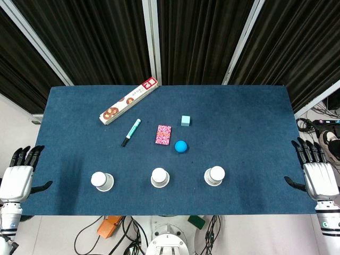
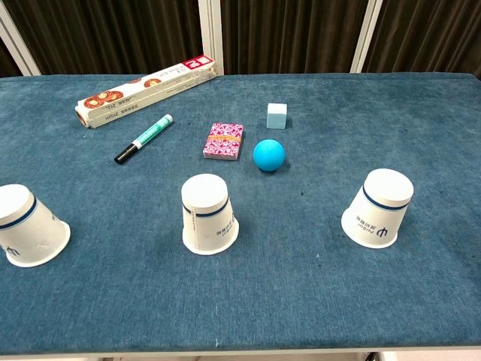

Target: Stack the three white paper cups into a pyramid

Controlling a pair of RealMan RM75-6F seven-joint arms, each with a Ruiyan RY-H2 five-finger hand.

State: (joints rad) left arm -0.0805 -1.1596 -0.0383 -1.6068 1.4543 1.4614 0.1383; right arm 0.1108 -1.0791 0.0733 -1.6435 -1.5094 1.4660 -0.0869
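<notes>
Three white paper cups stand upside down in a row near the table's front edge, well apart from each other: a left cup (image 1: 102,181) (image 2: 26,226), a middle cup (image 1: 160,177) (image 2: 208,214) and a right cup (image 1: 214,176) (image 2: 378,208). My left hand (image 1: 19,174) hovers off the table's left edge, fingers apart, holding nothing. Off the right edge my right hand (image 1: 316,173) does the same. Only the head view shows the hands.
Behind the cups lie a blue ball (image 1: 181,146) (image 2: 269,155), a pink patterned card box (image 1: 163,135) (image 2: 224,141), a light blue cube (image 1: 185,120) (image 2: 277,116), a green marker (image 1: 130,132) (image 2: 143,138) and a long white carton (image 1: 129,100) (image 2: 144,90). Cables hang below the front edge.
</notes>
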